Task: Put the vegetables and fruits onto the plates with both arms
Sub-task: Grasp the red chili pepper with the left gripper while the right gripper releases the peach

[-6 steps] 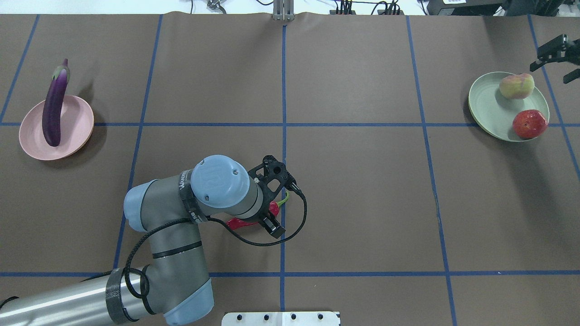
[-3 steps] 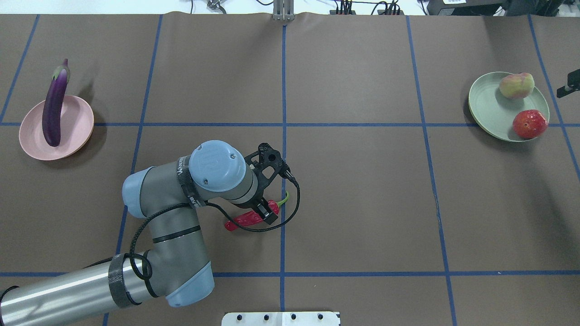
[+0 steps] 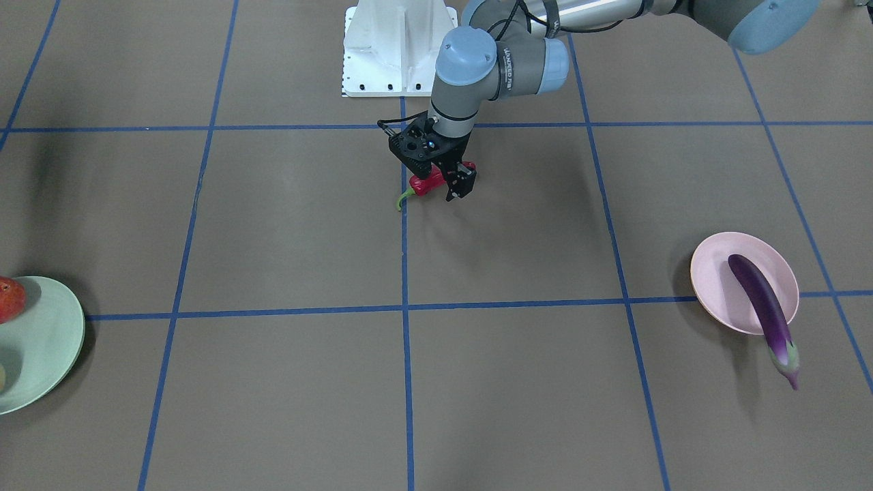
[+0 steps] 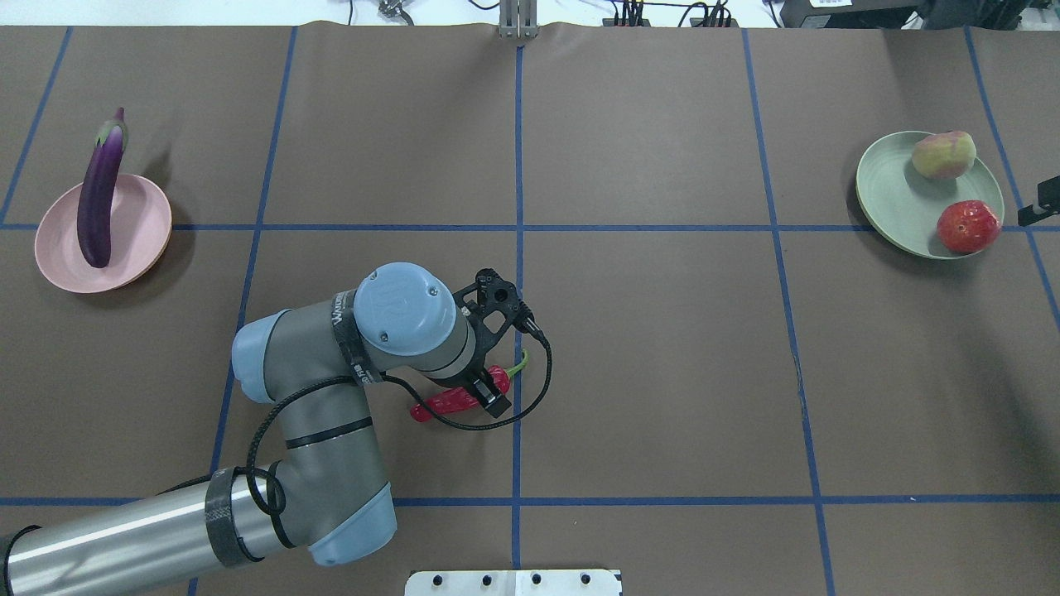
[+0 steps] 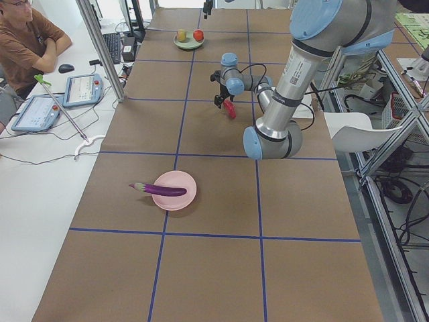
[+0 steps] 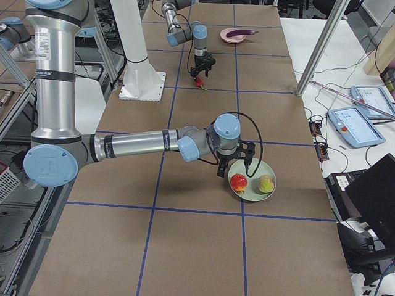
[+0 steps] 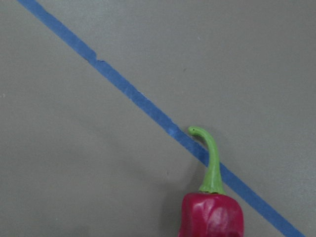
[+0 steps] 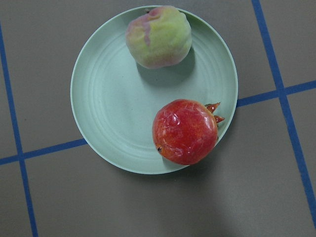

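Note:
The red chili pepper (image 4: 443, 402) lies near the table's middle, by a blue tape line; it also shows in the front view (image 3: 424, 184) and the left wrist view (image 7: 211, 217). My left gripper (image 4: 489, 389) points down, open just above the chili. The purple eggplant (image 4: 95, 199) lies on the pink plate (image 4: 141, 223), its cap end over the rim. The peach-like fruit (image 4: 944, 155) and the pomegranate (image 4: 967, 226) sit on the green plate (image 4: 894, 190). My right gripper (image 4: 1042, 201) is at the view's edge beside that plate; it is open.
The white base block (image 4: 513, 582) stands at the table's near edge. Blue tape lines (image 4: 517, 165) divide the brown table cover. An operator (image 5: 27, 40) sits with tablets beside the table's far side. A metal post (image 4: 517, 21) stands at the back edge.
My left gripper's fingers have stayed open above the chili, which has barely moved. My right gripper has moved from beyond the green plate to beside it, mostly out of the overhead view.

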Motion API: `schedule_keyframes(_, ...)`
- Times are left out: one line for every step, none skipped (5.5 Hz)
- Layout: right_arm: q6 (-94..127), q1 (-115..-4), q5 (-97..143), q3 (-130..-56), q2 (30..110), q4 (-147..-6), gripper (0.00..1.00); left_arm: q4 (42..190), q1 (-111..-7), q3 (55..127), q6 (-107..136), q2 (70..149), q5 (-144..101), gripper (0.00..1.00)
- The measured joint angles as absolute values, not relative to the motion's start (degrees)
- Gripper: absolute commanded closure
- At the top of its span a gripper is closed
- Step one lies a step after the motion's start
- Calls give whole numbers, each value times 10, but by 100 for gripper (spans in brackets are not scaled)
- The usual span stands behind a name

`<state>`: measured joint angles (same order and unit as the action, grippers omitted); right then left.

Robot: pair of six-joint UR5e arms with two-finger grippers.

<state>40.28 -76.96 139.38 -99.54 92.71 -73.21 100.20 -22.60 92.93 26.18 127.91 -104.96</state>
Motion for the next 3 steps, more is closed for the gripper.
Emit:
schedule_keyframes(416,-763,1395,-997,926,-732,0,1002,-217,927,268,1279,-1050,26)
schedule_keyframes(433,-756,1396,-1000,924,-731,0,1002,-211,927,274,1279,-1050,87)
schedule_keyframes(443,-751,1396,-1004,923,-730,0,1002,-209,928,275,1278,-1050,100)
